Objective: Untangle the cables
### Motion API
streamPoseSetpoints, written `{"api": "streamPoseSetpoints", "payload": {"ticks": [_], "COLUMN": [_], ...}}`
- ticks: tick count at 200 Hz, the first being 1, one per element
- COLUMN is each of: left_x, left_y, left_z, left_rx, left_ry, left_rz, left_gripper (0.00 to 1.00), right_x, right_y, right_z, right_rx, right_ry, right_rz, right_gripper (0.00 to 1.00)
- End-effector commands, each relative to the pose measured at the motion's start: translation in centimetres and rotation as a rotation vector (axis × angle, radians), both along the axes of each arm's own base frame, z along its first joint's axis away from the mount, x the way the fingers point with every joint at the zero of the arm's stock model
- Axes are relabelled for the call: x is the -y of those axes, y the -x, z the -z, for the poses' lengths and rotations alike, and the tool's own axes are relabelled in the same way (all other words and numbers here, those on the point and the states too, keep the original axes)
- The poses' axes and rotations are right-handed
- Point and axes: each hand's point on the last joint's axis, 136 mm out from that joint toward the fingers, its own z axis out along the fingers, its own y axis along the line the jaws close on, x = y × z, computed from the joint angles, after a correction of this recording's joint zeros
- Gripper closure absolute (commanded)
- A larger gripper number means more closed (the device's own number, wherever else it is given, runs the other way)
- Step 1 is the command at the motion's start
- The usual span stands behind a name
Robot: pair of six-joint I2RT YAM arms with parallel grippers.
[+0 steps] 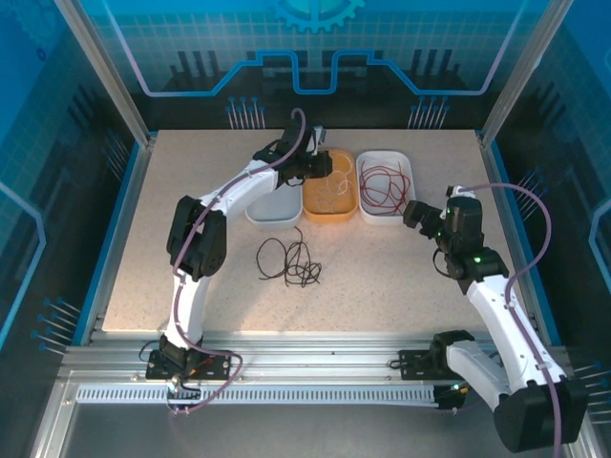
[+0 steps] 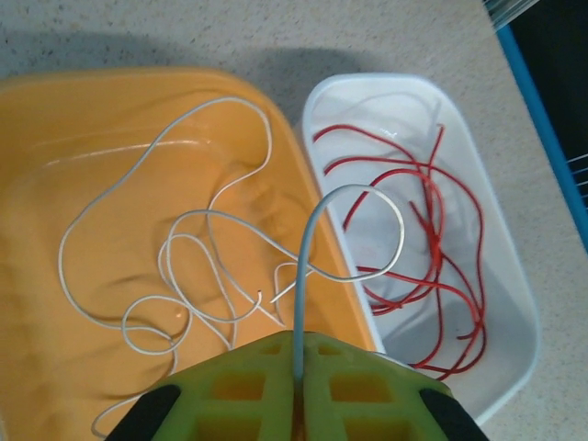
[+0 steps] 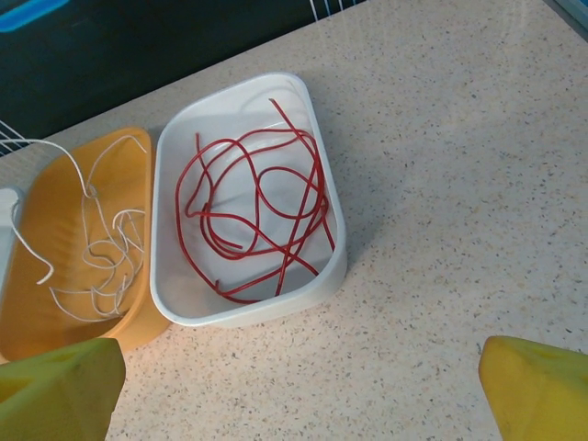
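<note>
A pale whitish cable [image 2: 299,302] lies coiled in the orange tray [image 2: 92,119]. One strand rises from it into my left gripper [image 2: 298,342], which is shut on it above the tray. That strand loops above the orange tray, beside the white tray [image 2: 514,294], which holds the red cable [image 3: 286,248]. A black cable [image 1: 289,260] sits in a loose tangle on the table in front of the trays. My right gripper [image 3: 303,395] hovers open over bare table just near of the red cable's tray [image 3: 276,308], with nothing between its fingers.
A second white tray [image 1: 270,205] stands left of the orange tray [image 1: 310,205], partly under the left arm. The three trays sit in a row at the back of the speckled table. Blue walls enclose the table's sides.
</note>
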Motion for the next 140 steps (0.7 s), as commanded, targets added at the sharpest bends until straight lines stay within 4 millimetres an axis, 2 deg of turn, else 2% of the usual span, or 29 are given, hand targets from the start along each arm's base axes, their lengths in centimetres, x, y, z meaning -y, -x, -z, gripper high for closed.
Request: {"api": "streamPoseSetpoints", "payload": {"ticks": [1,38,55,67,69,81,110,140], "left_x": [-0.5,-1.8,-1.9,-2.0,-1.9,-1.9,-1.8,-2.0], "left_y": [-0.3,-0.7,-0.9,-1.0,-1.0,-1.1,-0.7,0.3], "left_z": [0.9,2.2,2.9,3.2,3.3,3.6,2.7,0.2], "left_rx": [-0.009,-0.016,-0.021,-0.028,-0.029,-0.036,-0.037,-0.006], "left_ry": [-0.067,-0.137,-0.158,-0.170,-0.172,-0.174,-0.145,-0.092], "left_rz": [-0.008,-0.045,-0.047,-0.049,-0.048,-0.051,-0.054,-0.064], "left_gripper": [0.91,0.89,0.79,0.76,0.76,0.69,0.59,0.43], "right_x": [0.8,0.5,0.3,0.2,0.1,0.1,-0.4,-1.9], "right_y": [0.6,0.8,0.8,1.0,0.7,0.6,0.6,0.2], "right_z": [0.3,0.6,0.6,1.1,0.2,-0.3,-0.9,-1.0], "right_rx": [-0.069,-0.114,-0.137,-0.171,-0.154,-0.165,-0.200,-0.209], "right_ry": [0.034,0.073,0.102,0.136,0.138,0.180,0.269,0.317], "right_rz": [0.038,0.038,0.041,0.046,0.049,0.063,0.083,0.047], "right_gripper": [0.00,0.00,0.00,0.00,0.00,0.00,0.00,0.00]}}
